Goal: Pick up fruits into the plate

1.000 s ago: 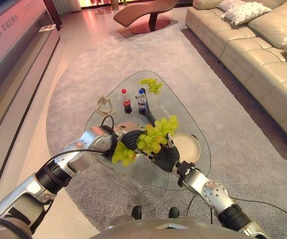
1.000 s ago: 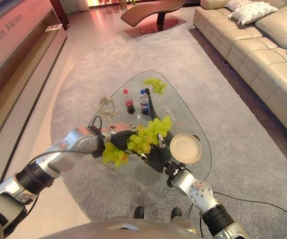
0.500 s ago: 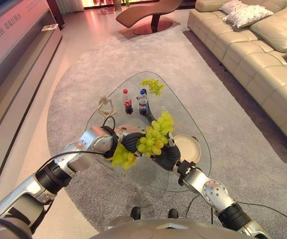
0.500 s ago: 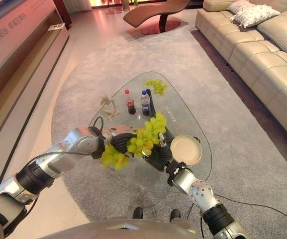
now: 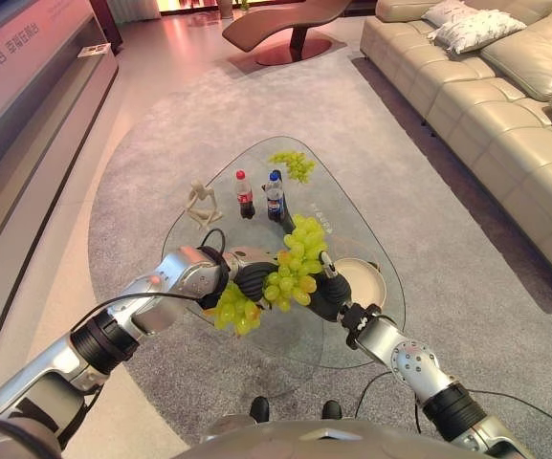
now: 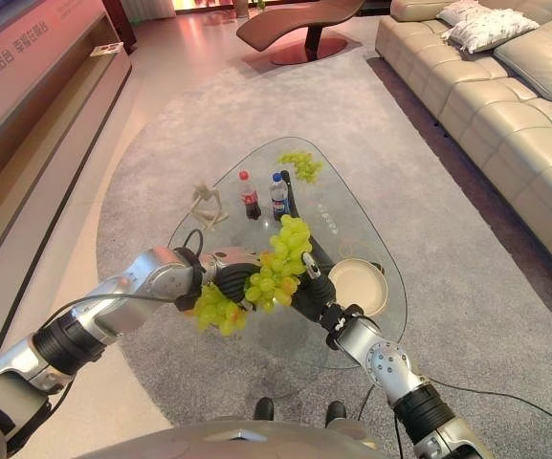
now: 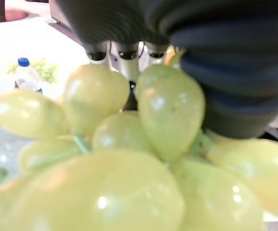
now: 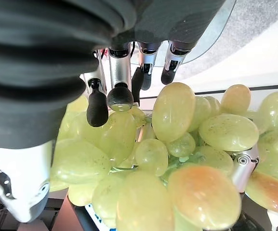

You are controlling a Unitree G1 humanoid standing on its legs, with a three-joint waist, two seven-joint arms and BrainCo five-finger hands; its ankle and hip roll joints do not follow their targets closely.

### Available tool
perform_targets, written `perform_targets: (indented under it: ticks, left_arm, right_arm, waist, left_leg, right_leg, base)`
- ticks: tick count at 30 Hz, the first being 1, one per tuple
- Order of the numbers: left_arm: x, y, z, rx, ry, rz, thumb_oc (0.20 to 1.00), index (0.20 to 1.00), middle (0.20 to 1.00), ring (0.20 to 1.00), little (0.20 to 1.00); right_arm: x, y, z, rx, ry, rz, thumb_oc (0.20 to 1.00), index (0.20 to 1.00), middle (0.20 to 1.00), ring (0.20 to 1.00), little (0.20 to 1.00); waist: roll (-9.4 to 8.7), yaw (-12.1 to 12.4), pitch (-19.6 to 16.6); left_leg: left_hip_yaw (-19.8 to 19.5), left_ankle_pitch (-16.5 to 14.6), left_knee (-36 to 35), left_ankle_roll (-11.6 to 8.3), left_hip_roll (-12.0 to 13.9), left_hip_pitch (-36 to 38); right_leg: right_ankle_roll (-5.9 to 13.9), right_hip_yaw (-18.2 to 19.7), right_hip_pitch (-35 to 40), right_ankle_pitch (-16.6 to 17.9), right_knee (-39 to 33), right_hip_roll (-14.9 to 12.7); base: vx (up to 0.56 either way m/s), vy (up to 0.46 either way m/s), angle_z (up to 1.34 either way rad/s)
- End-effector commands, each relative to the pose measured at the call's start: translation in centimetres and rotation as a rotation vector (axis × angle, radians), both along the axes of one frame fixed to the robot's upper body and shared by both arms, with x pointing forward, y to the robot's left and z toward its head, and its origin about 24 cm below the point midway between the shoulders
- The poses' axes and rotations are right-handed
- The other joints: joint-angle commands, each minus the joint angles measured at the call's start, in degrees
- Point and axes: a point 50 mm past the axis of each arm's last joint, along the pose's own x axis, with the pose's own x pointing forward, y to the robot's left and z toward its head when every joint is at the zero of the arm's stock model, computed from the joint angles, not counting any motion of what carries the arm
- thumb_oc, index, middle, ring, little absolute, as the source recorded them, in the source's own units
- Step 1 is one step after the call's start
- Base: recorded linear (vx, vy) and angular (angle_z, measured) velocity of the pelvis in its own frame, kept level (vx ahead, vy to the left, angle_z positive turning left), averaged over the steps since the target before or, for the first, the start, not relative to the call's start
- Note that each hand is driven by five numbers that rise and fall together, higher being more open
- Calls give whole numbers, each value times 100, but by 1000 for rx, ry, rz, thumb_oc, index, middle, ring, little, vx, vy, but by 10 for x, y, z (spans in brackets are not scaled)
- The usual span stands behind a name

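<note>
Two bunches of green grapes are held up over the glass table [image 5: 347,218]. The lower bunch [image 5: 234,312] hangs from my left hand [image 5: 253,281], whose fingers [image 7: 125,54] curl over it from above. My right hand [image 5: 329,295] is spread wide on the bigger bunch [image 5: 296,262], which stands up between both hands; its fingers [image 8: 121,94] press on the grapes [image 8: 177,144]. The cream plate [image 5: 379,277] sits on the table just right of my right hand, with nothing on it. A third grape bunch [image 5: 293,164] lies at the table's far end.
Two small bottles, one red-capped [image 5: 243,194] and one blue-capped [image 5: 274,195], stand on the far half of the table beside a pale figurine [image 5: 199,201]. A beige sofa [image 5: 505,105] runs along the right, and a lounge chair [image 5: 285,19] stands far back.
My right hand has swung its bunch more upright and a little to the left, away from the plate. The left bunch hangs much as before. The view has shifted slightly.
</note>
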Motion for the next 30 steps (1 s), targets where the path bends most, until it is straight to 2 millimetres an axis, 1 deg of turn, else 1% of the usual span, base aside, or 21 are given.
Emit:
perform_targets:
  ticks: [1,13,14,15,16,17,26,30]
  left_arm:
    - [-7,-13,12,63,-32,-140,200,200,200,200,200]
    - [-7,-13,12,80,-36,-152,200,200,200,200,200]
    - [-7,-13,11,80,-40,-154,200,200,200,200,200]
    - [-7,-13,11,80,-40,-154,200,200,200,200,200]
    - [-7,-13,12,78,-42,-154,200,200,200,200,200]
    - [-7,-13,13,77,-47,-154,200,200,200,200,200]
    - [-6,-13,15,86,-49,-158,200,200,200,200,200]
    - [-4,-11,16,85,-48,-136,200,200,200,200,200]
  right_arm:
    - [31,16,59,92,-284,30,200,200,200,200,200]
    - [32,18,60,58,-296,64,200,200,200,200,200]
    - [31,18,61,60,-298,71,285,285,285,285,285]
    - [31,18,61,60,-298,71,285,285,285,285,285]
    - [30,18,60,60,-298,80,736,736,736,736,736]
    - [30,19,59,65,-292,86,1000,1000,1000,1000,1000]
    - [28,21,59,59,-295,117,1000,1000,1000,1000,1000]
    - [29,18,61,25,-330,103,1000,1000,1000,1000,1000]
  waist:
    - [-66,75,34]
    - [-74,86,30]
    - [-78,90,29]
    - [-78,90,29]
    - [-82,93,28]
    - [-84,95,26]
    - [-104,114,23]
    - [-110,116,27]
  left_leg:
    - [664,-671,125,106,-44,381]
    - [677,-687,124,109,-37,401]
    - [670,-686,121,109,-37,405]
    - [670,-686,121,109,-37,405]
    - [670,-687,123,108,-34,405]
    - [673,-690,123,106,-31,405]
    - [650,-684,126,106,-33,404]
    - [635,-680,125,107,-35,399]
  right_leg:
    - [341,-127,253,-259,33,-172]
    - [332,-97,269,-275,28,-162]
    - [332,-97,272,-275,28,-159]
    - [332,-97,272,-275,28,-159]
    - [332,-105,277,-276,28,-161]
    - [330,-104,276,-280,28,-161]
    - [328,-102,286,-282,28,-154]
    - [326,-76,275,-280,28,-144]
  base:
    - [0,0,0]
    - [0,0,0]
    - [0,0,0]
    - [0,0,0]
    - [0,0,0]
    - [0,0,0]
    - [0,0,0]
    - [0,0,0]
